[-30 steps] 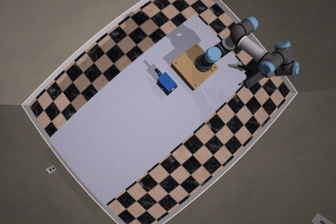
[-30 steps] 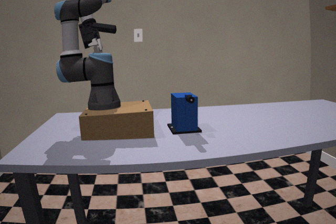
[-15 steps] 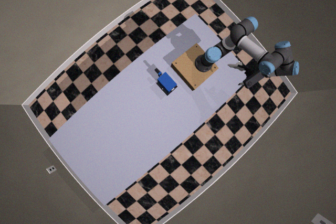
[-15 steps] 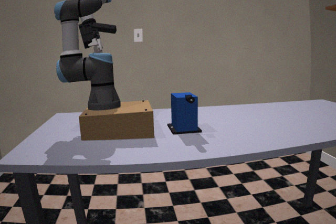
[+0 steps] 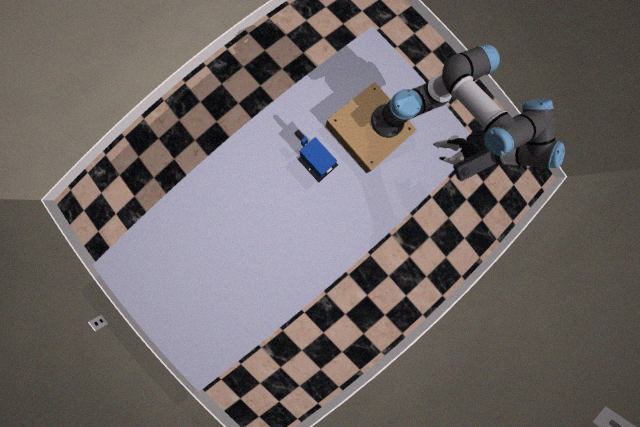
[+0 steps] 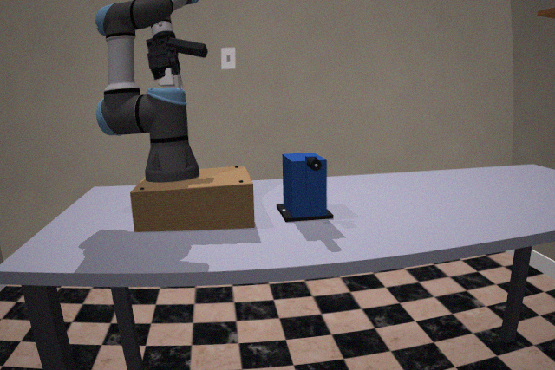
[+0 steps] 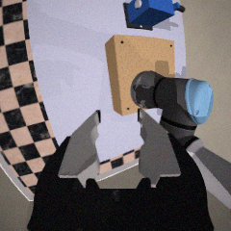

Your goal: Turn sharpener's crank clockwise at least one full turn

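Hanging high behind the arm's wooden base block, the pincer is seen part-closed, jaws narrowed with nothing between them. The blue sharpener is stood upright on the counter, just beside the block, well apart from the pincer. Its crank is carried high on one side face, pointing away from the block; the long axis is judged vertical. Risk judged: with jaws this narrow the crank handle may be knocked rather than straddled, or the sharpener shoved, if the approach is made without reopening.
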Robot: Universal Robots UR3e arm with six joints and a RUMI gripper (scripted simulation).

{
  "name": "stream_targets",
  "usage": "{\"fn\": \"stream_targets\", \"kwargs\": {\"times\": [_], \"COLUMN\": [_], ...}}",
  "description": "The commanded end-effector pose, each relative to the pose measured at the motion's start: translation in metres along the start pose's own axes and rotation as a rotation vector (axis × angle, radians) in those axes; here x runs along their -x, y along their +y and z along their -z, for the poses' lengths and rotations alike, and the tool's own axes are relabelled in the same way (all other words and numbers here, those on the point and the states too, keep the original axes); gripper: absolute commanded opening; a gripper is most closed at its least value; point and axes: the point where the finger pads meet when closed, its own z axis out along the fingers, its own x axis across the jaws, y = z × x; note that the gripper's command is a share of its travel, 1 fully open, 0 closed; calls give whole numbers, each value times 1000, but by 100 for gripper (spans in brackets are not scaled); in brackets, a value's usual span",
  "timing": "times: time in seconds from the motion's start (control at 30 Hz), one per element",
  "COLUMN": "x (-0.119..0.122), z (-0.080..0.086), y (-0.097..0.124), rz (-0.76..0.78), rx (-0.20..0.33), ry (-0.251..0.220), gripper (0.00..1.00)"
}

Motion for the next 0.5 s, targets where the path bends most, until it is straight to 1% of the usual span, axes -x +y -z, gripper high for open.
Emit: {"fn": "stream_targets", "kwargs": {"times": [0.0,0.03,0.1,0.13,0.2,0.23,0.3,0.37,0.4,0.47], "x": [9,10,10,12,15,16,17,19,20,20], "z": [-3,-3,-3,-5,-7,-8,-8,-11,-13,-13], "y": [-16,-21,-21,-25,-35,-39,-40,-50,-54,-55], "rz": [-50,-70,-70,-72,-113,-114,-114,-155,-157,-157], "rx": [70,96,96,98,150,152,152,204,205,205], "ry": [19,25,25,25,33,33,33,38,38,38], "gripper": [32,32,32,32,32,32,32,32,32,32]}}
